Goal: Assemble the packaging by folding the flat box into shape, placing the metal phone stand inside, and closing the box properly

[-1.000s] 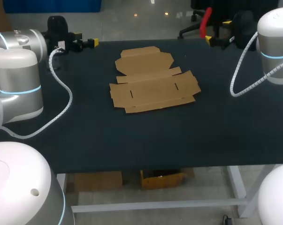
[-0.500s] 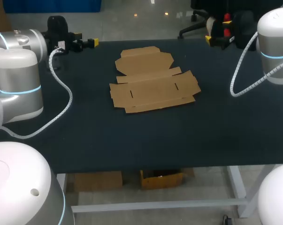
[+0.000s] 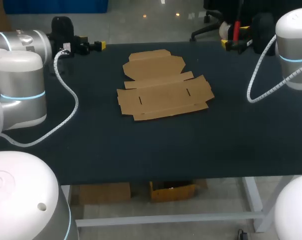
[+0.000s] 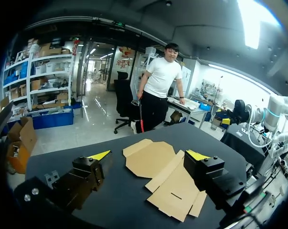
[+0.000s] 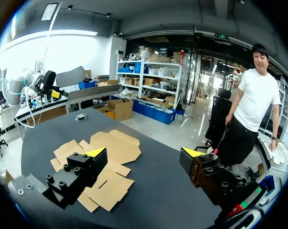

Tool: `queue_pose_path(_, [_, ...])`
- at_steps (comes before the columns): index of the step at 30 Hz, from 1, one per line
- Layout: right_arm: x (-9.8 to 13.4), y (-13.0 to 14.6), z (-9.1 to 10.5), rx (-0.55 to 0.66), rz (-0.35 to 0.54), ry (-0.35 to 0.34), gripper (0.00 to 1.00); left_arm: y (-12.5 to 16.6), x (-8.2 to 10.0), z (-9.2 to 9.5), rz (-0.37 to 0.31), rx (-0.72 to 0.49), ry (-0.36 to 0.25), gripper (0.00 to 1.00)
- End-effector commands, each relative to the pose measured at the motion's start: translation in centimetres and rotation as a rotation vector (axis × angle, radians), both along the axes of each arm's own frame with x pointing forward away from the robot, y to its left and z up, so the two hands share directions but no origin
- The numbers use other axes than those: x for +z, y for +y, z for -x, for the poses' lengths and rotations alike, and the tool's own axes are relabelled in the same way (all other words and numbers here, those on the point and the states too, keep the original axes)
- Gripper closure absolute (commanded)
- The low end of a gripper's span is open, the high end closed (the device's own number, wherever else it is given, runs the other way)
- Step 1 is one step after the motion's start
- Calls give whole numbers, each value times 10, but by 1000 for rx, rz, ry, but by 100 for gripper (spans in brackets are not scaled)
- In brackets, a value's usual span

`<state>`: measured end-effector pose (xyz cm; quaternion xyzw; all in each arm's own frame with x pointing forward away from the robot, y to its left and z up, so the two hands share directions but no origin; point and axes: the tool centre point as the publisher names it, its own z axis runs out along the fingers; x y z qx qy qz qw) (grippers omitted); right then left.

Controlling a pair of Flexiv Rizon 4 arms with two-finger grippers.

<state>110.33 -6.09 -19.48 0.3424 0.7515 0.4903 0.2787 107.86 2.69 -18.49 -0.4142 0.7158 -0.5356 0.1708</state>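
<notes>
The flat brown cardboard box [image 3: 161, 90] lies unfolded on the dark table [image 3: 140, 150], in its middle toward the far side. My left gripper [image 3: 98, 46] hovers near the table's far left edge, open and empty, well left of the cardboard. My right gripper [image 3: 230, 42] hangs at the far right edge, also open and empty. In the left wrist view the cardboard [image 4: 170, 183] lies ahead of the open left gripper [image 4: 148, 155]. In the right wrist view the cardboard [image 5: 117, 143] lies ahead of the open right gripper [image 5: 144, 151]. The metal phone stand shows on the table in both wrist views.
Bare dark tabletop surrounds the cardboard on all sides, with a wide strip toward the near edge [image 3: 156, 172]. White cables [image 3: 65, 90] hang from both arms over the table's sides.
The cardboard has not moved. Both arms have shifted only very slightly, and both grippers stay open.
</notes>
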Motion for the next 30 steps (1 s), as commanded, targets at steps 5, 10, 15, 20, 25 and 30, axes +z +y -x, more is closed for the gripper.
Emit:
queue_pose_path(5, [8,-12,7,-35,39,138,0,-2,14,8,-47,13,103,0])
queue_pose_path(10, [8,-20,13,-59,22,254,0,-4,13,11,-54,16,183,0])
queue_pose_path(15, [5,-27,19,-88,22,349,0,-8,6,15,-57,24,267,0])
queue_pose_path(20, [-3,-34,24,-101,13,421,0,-11,1,22,-62,35,332,0])
queue_pose_path(25, [-15,-38,31,-118,10,505,0,-13,-5,32,-60,68,407,0])
queue_pose_path(30, [-39,-36,41,-114,-3,625,0,-19,-17,49,-67,82,485,0])
